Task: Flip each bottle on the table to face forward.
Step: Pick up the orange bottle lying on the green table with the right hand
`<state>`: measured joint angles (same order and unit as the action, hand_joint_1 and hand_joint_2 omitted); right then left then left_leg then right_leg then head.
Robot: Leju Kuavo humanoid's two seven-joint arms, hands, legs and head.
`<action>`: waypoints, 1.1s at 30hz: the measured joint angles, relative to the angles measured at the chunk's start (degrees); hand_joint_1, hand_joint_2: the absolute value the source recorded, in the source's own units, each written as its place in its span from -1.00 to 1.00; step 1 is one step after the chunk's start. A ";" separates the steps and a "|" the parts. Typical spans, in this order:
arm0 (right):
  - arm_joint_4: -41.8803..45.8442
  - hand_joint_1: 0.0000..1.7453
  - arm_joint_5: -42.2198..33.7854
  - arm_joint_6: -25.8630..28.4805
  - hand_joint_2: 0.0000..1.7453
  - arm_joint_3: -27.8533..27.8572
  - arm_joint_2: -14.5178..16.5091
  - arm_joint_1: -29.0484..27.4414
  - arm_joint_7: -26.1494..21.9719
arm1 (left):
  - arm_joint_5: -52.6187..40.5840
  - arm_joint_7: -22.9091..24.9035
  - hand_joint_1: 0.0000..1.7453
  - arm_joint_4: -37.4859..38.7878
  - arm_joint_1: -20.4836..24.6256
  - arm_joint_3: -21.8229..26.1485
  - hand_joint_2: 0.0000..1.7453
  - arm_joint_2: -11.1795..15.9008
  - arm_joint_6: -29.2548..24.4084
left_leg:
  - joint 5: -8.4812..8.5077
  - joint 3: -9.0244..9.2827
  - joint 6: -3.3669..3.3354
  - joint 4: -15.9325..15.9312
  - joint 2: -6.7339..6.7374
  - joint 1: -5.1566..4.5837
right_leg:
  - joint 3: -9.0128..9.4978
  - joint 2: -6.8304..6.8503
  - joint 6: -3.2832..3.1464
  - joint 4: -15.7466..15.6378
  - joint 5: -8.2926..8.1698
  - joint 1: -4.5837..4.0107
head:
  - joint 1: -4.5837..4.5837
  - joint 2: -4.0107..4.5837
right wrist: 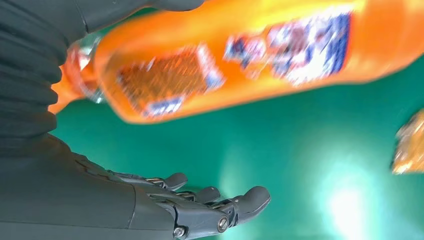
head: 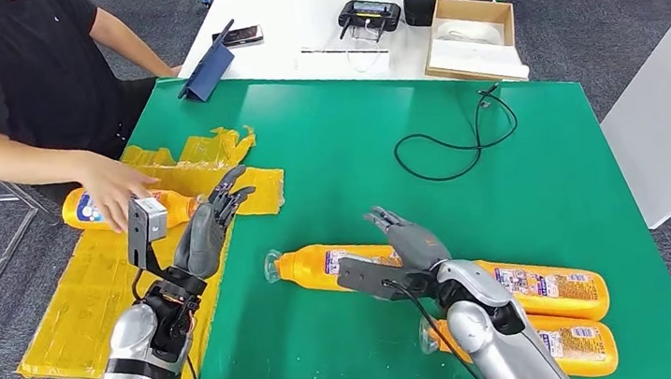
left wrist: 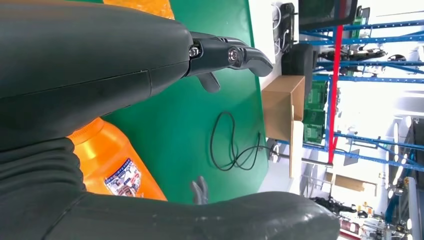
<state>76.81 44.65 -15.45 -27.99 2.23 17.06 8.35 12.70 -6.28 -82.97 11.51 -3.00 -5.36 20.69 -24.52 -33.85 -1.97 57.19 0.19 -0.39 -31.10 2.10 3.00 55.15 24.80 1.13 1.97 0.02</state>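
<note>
Green mat covers our table. Two long orange plastic bottles lie near its front right corner, ready for turning. Our right hand hovers over a third bottle, nearer the middle, fingers apart, holding nothing. Our left hand waits empty, fingers spread, at the left edge.

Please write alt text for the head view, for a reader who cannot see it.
Two open robot hands, left and right, hover over a green table with orange bottles lying flat. A person's hand rests on another bottle.

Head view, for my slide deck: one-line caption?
Right hand open over an orange bottle on the green table.
</note>
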 joint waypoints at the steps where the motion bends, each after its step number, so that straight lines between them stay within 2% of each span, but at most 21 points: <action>1: -0.45 -1.00 -0.56 -0.15 1.00 -0.65 -0.10 0.38 0.19 | 0.01 0.01 -1.00 0.01 0.12 -0.17 -1.00 0.03 -0.09 | 0.01 0.00 -0.01 0.00 -0.01 0.00 | 0.00 0.00 0.00 0.00 0.00 0.00 | -0.01 0.00; 8: -4.22 -1.00 -1.24 -0.40 1.00 -4.37 -0.33 2.80 1.74 | 0.56 0.29 -1.00 0.19 1.36 -0.59 -1.00 0.05 -0.85 | 0.03 0.00 -0.03 0.01 -0.02 -0.01 | 0.00 0.00 0.00 0.00 0.00 0.01 | -0.01 0.00; 14: -9.73 -1.00 2.95 -1.21 1.00 -6.99 0.11 5.35 5.58 | 0.76 1.29 -1.00 1.07 2.95 -1.57 -1.00 -0.07 -1.76 | 0.04 -0.06 -0.01 0.01 -0.02 -0.01 | -0.05 0.00 0.00 0.01 -0.01 0.00 | -0.01 0.00; 18: -13.60 -0.62 7.52 -3.10 1.00 -7.82 2.05 7.45 8.83 | 1.28 3.04 -1.00 1.37 5.01 -2.68 -1.00 -0.62 -3.05 | 0.07 -0.05 0.03 0.01 -0.03 0.00 | -0.06 0.00 0.01 0.03 -0.01 0.00 | 0.01 0.00; 22: -18.16 0.98 10.72 -4.13 1.00 -7.68 3.42 8.33 8.30 | 2.02 3.37 -1.00 1.80 6.43 -4.02 -1.00 -0.95 -3.55 | 0.08 -0.06 0.03 0.01 -0.08 0.00 | -0.05 0.06 0.01 0.04 -0.01 0.00 | -0.02 0.00; 33: -23.25 1.00 13.20 -3.81 1.00 -6.41 5.18 9.02 6.67 | 2.91 3.37 -1.00 2.90 7.80 -4.84 -1.00 -1.39 -4.03 | 0.08 0.18 0.04 0.01 -0.03 0.00 | 0.04 -0.01 -0.02 0.03 -0.03 0.00 | -0.01 -0.01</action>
<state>53.57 57.86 -19.26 -34.40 7.41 26.08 15.02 15.61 -2.91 -80.08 19.31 -7.84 -6.75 16.66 -24.44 -33.68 -1.93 57.20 0.16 -0.39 -31.06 2.09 2.98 55.18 24.77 1.13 1.97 0.02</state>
